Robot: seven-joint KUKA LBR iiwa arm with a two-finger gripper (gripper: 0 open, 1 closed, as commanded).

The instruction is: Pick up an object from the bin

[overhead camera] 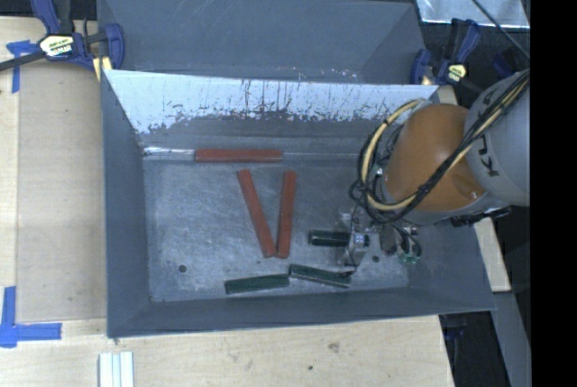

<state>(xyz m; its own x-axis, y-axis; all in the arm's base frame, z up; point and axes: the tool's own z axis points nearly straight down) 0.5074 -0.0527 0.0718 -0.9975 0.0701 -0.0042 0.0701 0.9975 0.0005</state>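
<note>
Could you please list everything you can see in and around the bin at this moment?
bin: one, grey metal, holding all the sticks below.
back stick: one, red-brown, flat along the floor's far edge.
V sticks: two, red-brown, mid-floor, spread apart at the back and close together toward the front.
front sticks: two, dark green, roughly end to end along the floor's near edge.
short stick: one, dark, right of the V, right beside the gripper.
gripper: one, low over the right side of the floor.
orange cover: one, on the wrist above the gripper.
cables: several, black and yellow, looped around the cover.
</note>
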